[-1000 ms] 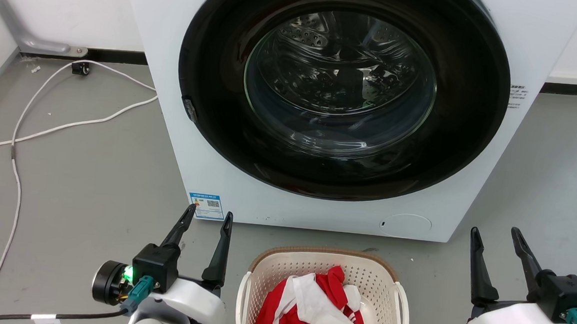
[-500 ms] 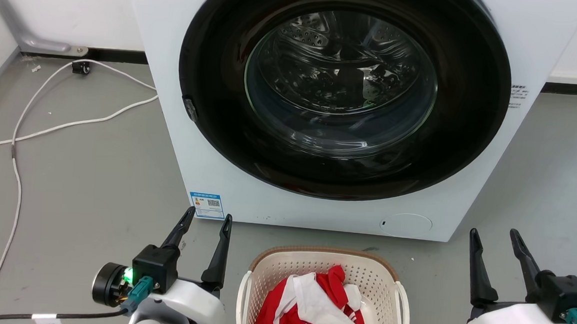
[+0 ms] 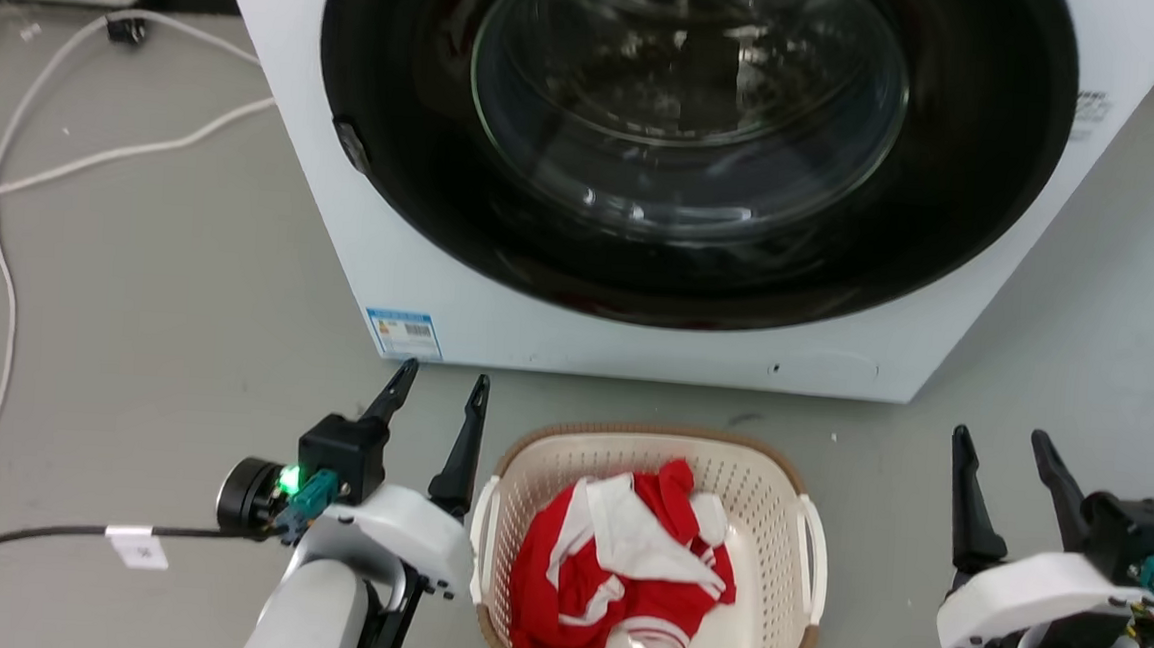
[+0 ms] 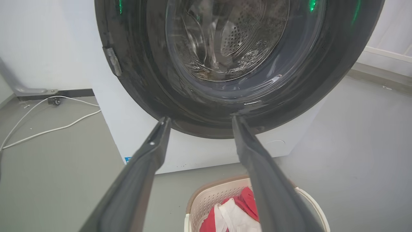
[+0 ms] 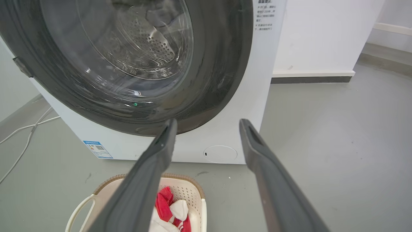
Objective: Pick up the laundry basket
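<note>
Basket not yet gripped, fingers being held wide.
The left fingers (image 3: pixel 462 437) and right fingers (image 3: pixel 965 498) are being held apart and empty, flanking the basket (image 3: pixel 655 435), which is being left on the floor (image 3: pixel 138 287) before the washer (image 3: pixel 421 254); gripping and lifting are outstanding. Against the earlier frame, the camera is being tilted down.
</note>
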Motion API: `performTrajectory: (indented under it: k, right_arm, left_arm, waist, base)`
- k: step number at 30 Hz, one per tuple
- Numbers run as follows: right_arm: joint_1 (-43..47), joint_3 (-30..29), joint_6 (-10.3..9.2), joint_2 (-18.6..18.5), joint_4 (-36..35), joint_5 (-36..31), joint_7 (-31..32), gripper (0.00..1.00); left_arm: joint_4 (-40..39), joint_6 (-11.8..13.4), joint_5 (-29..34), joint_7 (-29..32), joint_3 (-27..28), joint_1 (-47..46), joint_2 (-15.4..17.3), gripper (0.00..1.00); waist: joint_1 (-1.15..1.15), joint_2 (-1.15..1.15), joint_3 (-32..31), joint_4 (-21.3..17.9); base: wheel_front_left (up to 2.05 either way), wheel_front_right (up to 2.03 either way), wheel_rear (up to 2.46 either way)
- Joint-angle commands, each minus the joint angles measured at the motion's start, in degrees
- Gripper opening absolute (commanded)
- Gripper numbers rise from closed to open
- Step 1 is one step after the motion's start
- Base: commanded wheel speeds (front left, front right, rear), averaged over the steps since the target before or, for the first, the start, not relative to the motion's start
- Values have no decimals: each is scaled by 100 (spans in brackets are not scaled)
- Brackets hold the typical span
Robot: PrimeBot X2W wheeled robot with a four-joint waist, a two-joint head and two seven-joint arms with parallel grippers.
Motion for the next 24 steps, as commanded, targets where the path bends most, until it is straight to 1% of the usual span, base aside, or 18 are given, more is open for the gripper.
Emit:
performTrajectory:
  k: [1, 4, 5, 10, 16, 24]
  right_arm:
    - [-223, -25, -1, 5, 159, -11, -13, 100]
    - [-469, -13, -1, 4, 405, 10, -12, 100]
    - [-469, -13, -1, 4, 405, 10, -12, 100]
    - [-933, 63, -1, -18, 972, 103, 21, 100]
    - [-1610, 344, -2, -54, 1971, 256, 69, 100]
    - [-2567, 813, -2, -45, 3452, 684, 106, 100]
  left_arm:
    - [202, 0, -38, -14, -26, -241, -1, 100]
    - [577, -18, -88, -14, -50, -517, -1, 100]
    - [577, -18, -88, -14, -50, -517, -1, 100]
    - [1311, -41, -209, -14, -112, -1002, 23, 100]
    - [2426, -51, -575, 19, -427, -1613, 123, 100]
    - [3355, -47, -1365, 365, -931, -2243, 327, 100]
  waist:
    - [0, 0, 409, -50]
    - [0, 0, 758, -71]
    - [0, 0, 758, -71]
    - [0, 0, 1330, -119]
    - [0, 0, 1927, -239]
    - [0, 0, 2514, -441]
  base:
    - [0, 0, 0]
    - [0, 0, 0]
    - [0, 0, 0]
    - [0, 0, 0]
    - [0, 0, 0]
    - [0, 0, 0]
